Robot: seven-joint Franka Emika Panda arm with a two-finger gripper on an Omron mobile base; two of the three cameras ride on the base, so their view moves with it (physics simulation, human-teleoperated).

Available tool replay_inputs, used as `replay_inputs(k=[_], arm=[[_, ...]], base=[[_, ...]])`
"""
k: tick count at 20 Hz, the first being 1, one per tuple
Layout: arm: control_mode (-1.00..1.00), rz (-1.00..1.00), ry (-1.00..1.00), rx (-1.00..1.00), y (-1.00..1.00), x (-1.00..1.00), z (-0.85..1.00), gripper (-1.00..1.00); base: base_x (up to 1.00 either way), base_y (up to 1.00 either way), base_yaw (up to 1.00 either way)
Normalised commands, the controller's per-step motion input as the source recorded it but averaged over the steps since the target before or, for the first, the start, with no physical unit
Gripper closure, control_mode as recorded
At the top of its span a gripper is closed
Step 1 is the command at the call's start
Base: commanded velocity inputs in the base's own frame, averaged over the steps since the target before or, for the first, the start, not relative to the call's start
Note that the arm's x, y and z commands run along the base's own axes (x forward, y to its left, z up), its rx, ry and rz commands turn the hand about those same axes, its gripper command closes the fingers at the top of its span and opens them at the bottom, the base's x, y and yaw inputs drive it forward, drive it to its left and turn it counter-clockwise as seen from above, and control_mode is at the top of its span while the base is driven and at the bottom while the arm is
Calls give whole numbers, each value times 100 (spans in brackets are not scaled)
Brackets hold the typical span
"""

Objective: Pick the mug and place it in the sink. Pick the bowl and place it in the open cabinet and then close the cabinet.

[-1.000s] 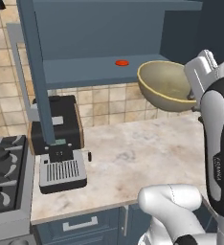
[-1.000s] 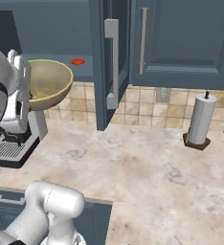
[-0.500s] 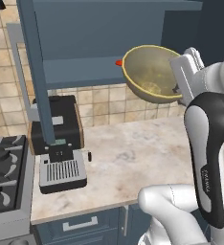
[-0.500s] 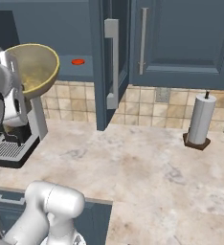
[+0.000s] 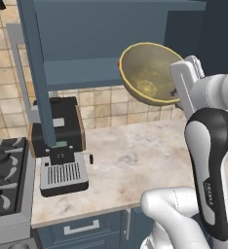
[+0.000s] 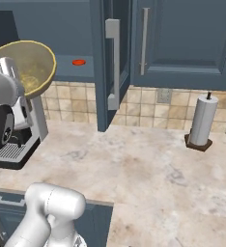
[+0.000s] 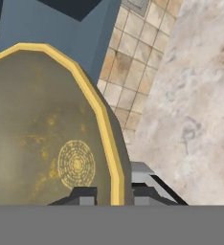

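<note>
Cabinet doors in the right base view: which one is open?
The left door, with the long thick handle, swings out edge-on; the right door with the slim handle is shut flat.

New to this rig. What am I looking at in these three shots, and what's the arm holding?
It is a rendered kitchen with a white robot arm on a driving base. Two pictures come from cameras on the base, behind the arm to its left and right. The third comes from a camera on the hand, looking along the gripper.

The gripper is shut on the rim of an olive-tan bowl, one finger inside and one outside. The bowl is tilted on its side, raised in front of the open wall cabinet, level with its blue shelf. A small red disc lies on that shelf.

On the marble counter stand a black coffee machine and a paper towel roll. A stove sits at the counter's left end.
</note>
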Motion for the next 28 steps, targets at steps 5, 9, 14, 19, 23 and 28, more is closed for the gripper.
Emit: replay_inputs(k=[5, 9, 14, 19, 23, 28], arm=[[-100, 4, 0, -3, 0, 4, 11, 100], [-100, 2, 0, -2, 0, 8, 13, 100], [-100, 0, 0, -1, 4, 13, 9, 100], [-100, 0, 0, -1, 18, 22, 1, 100], [-100, 0, 0, 0, 30, 31, 0, 100], [-100, 0, 0, 0, 25, 36, 1, 100]], base=[[0, 0, 0], [0, 0, 0], [0, 0, 0], [0, 0, 0], [0, 0, 0], [0, 0, 0]])
